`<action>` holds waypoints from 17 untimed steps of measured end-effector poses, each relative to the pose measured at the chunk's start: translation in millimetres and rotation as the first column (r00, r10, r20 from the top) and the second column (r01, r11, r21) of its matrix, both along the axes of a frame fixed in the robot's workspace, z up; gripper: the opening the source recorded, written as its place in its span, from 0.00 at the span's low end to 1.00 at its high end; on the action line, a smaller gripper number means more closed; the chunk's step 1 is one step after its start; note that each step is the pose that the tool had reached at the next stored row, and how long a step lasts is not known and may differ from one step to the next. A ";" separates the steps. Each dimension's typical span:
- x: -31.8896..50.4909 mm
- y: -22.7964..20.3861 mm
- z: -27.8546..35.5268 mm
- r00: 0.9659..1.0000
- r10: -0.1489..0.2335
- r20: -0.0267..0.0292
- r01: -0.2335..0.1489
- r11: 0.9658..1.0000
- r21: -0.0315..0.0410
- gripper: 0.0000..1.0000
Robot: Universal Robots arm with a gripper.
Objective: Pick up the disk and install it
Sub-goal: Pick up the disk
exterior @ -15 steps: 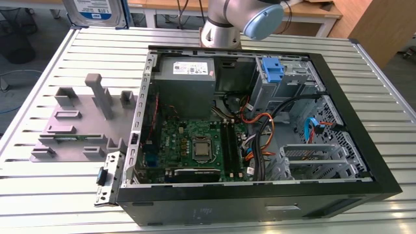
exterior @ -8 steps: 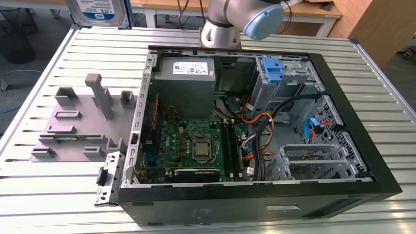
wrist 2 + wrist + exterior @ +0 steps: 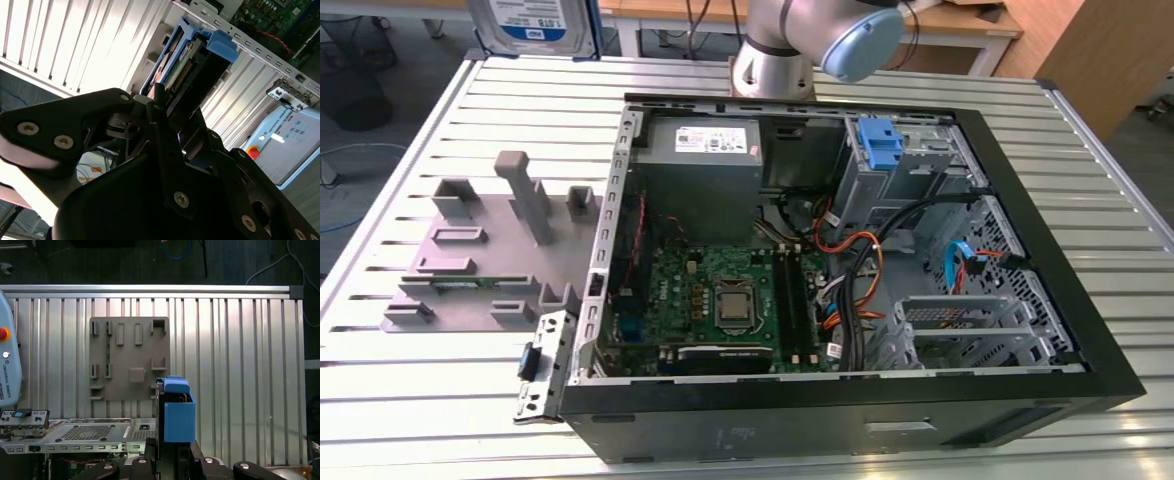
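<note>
- Gripper (image 3: 167, 107) of matte black plates with bright screw heads; in both wrist views its two fingers are closed on the disk (image 3: 182, 67), one on each side.
- The disk is a flat rectangular slab in a glossy blue plastic carrier, with a row of connector pins along its exposed edge in the second wrist view.
- In the first wrist view the disk (image 3: 179, 417) shows edge-on as a blue block rising from the gripper (image 3: 172, 447). It is held in the air, clear of the table (image 3: 240, 365).
- The table is ribbed, silvery aluminium with long parallel slats.
- A flat grey plastic plate (image 3: 130, 357) lies on the table. It is moulded with square pegs and slots, and the disk appears just beside its edge.
- A pale grey pendant (image 3: 7, 365) with a red button lies at the table's end.
- In the exterior view the disk (image 3: 534, 22) shows its white-and-blue label at the far edge, to the exterior view's left of the arm (image 3: 814, 40).
- A black steel computer case (image 3: 1067, 300) lies open on its side.
- The case holds:
  - a green motherboard (image 3: 720, 290);
  - a grey power supply box (image 3: 700, 150);
  - orange and black cables (image 3: 854, 250);
  - a perforated metal drive cage (image 3: 961, 320);
  - a blue plastic bracket (image 3: 881, 145) in the far bay.
</note>
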State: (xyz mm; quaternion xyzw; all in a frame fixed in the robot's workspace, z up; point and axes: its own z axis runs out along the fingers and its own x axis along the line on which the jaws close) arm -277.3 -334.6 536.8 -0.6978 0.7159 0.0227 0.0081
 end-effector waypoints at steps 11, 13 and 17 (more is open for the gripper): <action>14.9 0.0 -0.5 1.000 0.000 0.000 0.000 1.000 0.000 0.35; 18.2 0.0 -0.5 1.000 0.000 0.000 0.000 1.000 0.000 0.35; 25.3 0.0 -0.7 1.000 0.000 0.000 0.000 1.000 0.000 0.35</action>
